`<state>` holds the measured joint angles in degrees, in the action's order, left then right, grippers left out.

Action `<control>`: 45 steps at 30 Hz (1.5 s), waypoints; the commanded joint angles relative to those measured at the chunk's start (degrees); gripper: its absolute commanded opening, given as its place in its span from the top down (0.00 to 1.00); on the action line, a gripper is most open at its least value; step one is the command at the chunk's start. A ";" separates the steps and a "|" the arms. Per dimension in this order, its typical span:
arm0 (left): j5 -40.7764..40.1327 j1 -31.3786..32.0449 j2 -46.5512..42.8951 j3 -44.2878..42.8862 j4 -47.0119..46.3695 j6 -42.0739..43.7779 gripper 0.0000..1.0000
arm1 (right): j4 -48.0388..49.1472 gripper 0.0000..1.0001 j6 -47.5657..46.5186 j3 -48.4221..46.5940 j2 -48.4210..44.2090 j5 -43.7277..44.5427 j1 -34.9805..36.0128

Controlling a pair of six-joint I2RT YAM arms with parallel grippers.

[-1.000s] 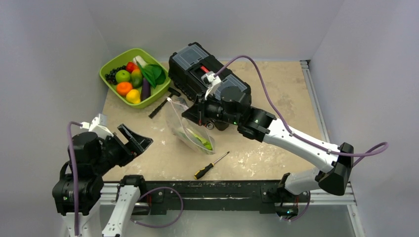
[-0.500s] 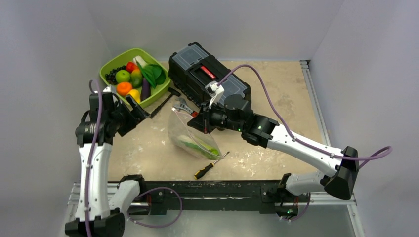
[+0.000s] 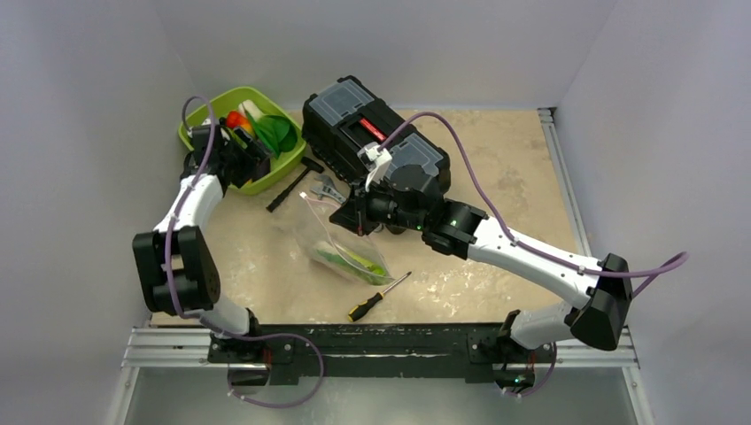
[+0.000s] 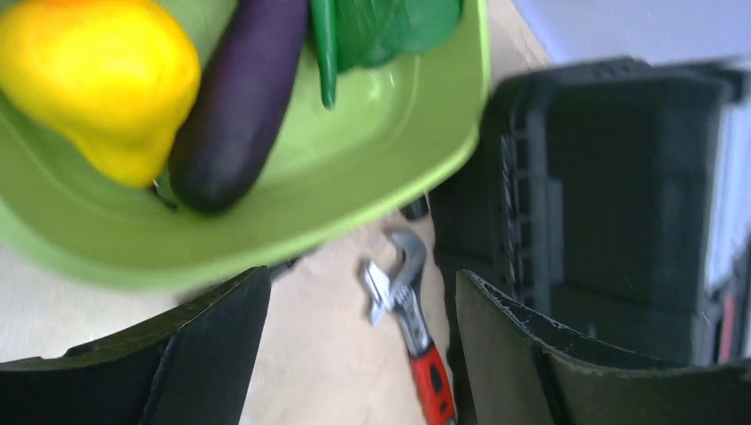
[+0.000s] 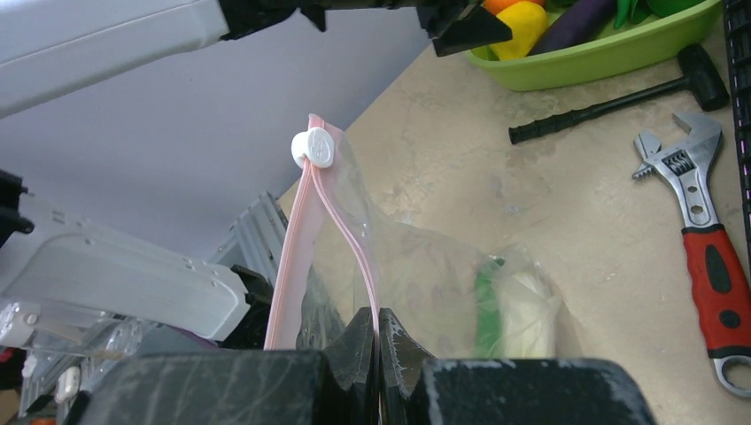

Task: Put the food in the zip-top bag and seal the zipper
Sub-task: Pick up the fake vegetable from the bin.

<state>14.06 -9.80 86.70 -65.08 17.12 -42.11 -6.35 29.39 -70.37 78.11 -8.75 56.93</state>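
The clear zip-top bag (image 3: 341,243) stands on the table with its mouth lifted. My right gripper (image 5: 378,332) is shut on one lip of the pink zipper (image 5: 297,248), below the white slider (image 5: 316,147). A green-white leek (image 5: 509,310) lies inside the bag. My left gripper (image 4: 361,279) is open with nothing between its fingers, hovering at the near edge of the lime-green tray (image 4: 354,177). In the tray lie a yellow fruit (image 4: 97,80), a purple eggplant (image 4: 235,97) and green leaves (image 4: 390,22). From above, the left gripper (image 3: 252,155) covers part of the food.
A black toolbox (image 3: 354,124) stands right of the tray. A red-handled wrench (image 4: 416,328) and a black hammer (image 3: 288,188) lie between tray and bag. A screwdriver (image 3: 376,297) lies near the front edge, beside the bag's bottom.
My left arm has swung from the near-left corner out to the tray, staying open. My right gripper keeps its hold on the bag and has shifted only slightly.
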 commanded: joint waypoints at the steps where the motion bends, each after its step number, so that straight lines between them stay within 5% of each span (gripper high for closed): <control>1: -9.84 1.87 5.75 0.05 -21.86 -4.04 0.25 | 2.30 1.00 -1.43 -2.46 -0.28 -0.15 -0.42; 10: -16.38 3.42 19.74 -5.09 -28.76 -11.43 0.52 | 1.04 1.00 -2.46 -3.95 1.72 -1.47 -1.23; 25: -24.28 7.07 33.59 -8.90 -35.07 -27.27 0.54 | -0.22 1.00 -2.84 -4.28 0.95 -1.43 -2.61; 39: -24.66 7.01 26.51 -4.30 -38.72 -20.21 0.93 | -0.31 1.00 -2.83 -4.41 0.24 -1.35 -2.78; 45: -22.21 6.83 17.91 -5.66 -22.14 -12.26 0.99 | 1.51 1.00 -2.02 -2.30 -0.96 -1.96 -2.79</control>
<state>-9.52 -2.39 112.55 -68.66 -13.02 -61.45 -8.01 27.40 -72.44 80.29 -10.02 54.33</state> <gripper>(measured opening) 0.136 0.003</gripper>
